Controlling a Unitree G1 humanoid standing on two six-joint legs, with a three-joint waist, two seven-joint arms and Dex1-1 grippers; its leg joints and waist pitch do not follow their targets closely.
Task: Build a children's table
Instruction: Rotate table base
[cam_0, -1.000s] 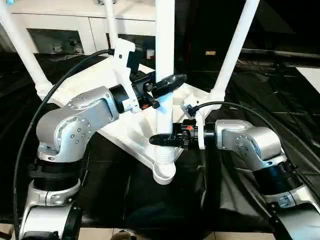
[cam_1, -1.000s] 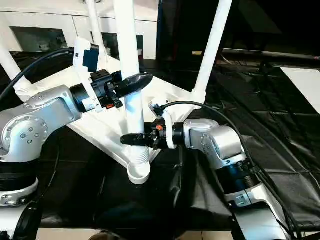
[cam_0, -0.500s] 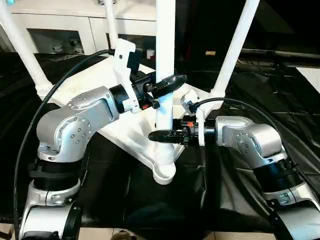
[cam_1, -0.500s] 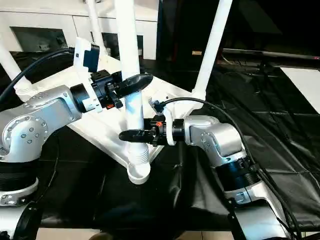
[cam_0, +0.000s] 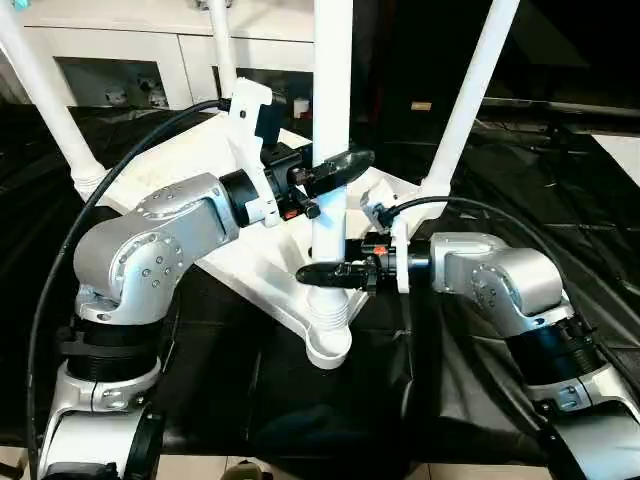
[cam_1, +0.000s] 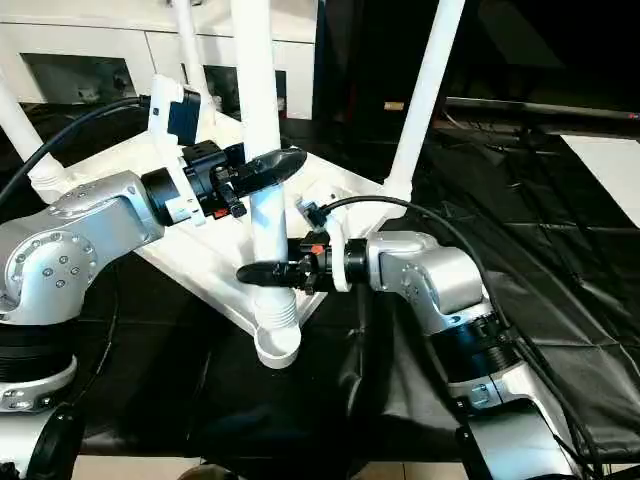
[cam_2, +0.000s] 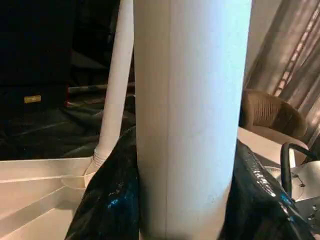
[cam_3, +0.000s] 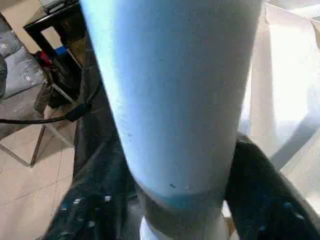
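Left wrist view: smooth white round leg (cam_2: 190, 115), glossy black fingers (cam_2: 107, 200).

White cabinet (cam_0: 130, 45), black floor sheeting (cam_0: 560, 170)

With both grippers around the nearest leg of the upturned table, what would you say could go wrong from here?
The near leg stands in its corner socket with ribbing visible above the rim, so it may not be fully seated. The left gripper and right gripper clasp it at different heights; uneven force could tilt it. The tabletop might slide on the black sheet.
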